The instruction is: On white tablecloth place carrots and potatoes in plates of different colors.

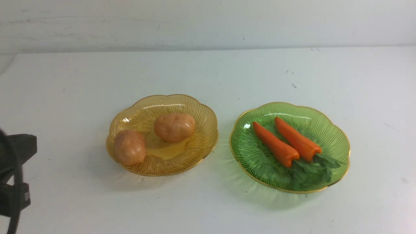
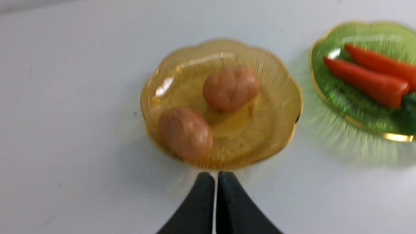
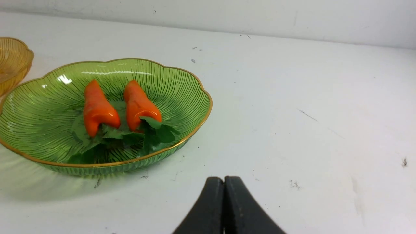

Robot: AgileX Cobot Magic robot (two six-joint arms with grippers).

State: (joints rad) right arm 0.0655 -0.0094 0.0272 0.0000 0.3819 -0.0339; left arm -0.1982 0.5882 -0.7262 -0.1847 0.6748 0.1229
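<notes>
The right pincer hangs over the white tablecloth, its dark fingers pressed together and holding nothing. At about ten o'clock from it sits the green plate, with two carrots lying side by side inside, apart, leafy tops toward the pincer. The amber plate peeks in beyond, at nine o'clock of the green one. Dark specks dot the cloth.

Amber ribbed plate w/ tan potatoes; green ribbed plate, orange carrots; cloth prob. white.
</notes>
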